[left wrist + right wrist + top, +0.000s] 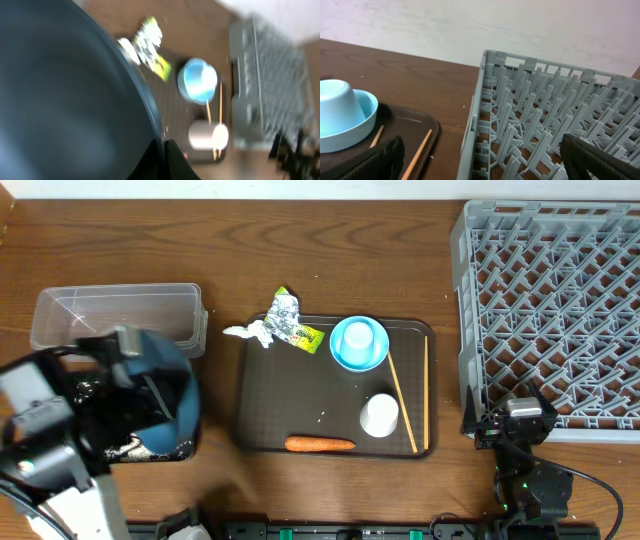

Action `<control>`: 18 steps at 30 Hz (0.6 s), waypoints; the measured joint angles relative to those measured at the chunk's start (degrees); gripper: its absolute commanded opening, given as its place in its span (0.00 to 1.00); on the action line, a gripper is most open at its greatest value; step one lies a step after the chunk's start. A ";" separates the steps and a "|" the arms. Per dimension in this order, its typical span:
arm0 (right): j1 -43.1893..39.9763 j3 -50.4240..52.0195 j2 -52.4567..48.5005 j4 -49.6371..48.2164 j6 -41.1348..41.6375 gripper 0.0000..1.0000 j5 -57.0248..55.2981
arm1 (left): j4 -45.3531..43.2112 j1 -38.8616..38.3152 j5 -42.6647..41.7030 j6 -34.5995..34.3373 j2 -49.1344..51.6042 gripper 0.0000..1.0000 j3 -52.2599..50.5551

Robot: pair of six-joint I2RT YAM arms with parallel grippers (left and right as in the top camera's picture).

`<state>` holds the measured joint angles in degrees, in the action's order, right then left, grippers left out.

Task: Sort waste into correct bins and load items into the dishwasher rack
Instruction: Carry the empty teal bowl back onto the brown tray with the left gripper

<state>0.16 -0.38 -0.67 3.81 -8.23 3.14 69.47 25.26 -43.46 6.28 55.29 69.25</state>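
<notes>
left gripper (164, 149) clenched on rim of large dark blue bowl (160, 395), tilted over black tray (188, 448); dishwasher rack (560, 300) well right, beside released right gripper (485, 162).

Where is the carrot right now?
Overhead view: the carrot lies on the brown serving tray, along its edge nearest the robot, just left of the whitish cup.
</notes>
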 measured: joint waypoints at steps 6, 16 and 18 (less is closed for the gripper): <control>0.00 0.00 -0.02 0.02 0.00 0.99 0.00 | 0.61 -16.50 3.87 -0.46 -3.41 0.06 0.00; 0.00 0.00 -0.02 0.02 0.00 0.99 0.00 | -1.62 -38.05 15.30 -4.90 -1.33 0.06 0.04; 0.00 0.00 -0.02 0.02 0.00 0.99 0.00 | -3.41 -41.40 18.12 -6.86 0.70 0.06 0.04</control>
<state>0.16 -0.38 -0.69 3.84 -8.23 3.14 66.06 -16.14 -25.34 -0.58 55.99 69.30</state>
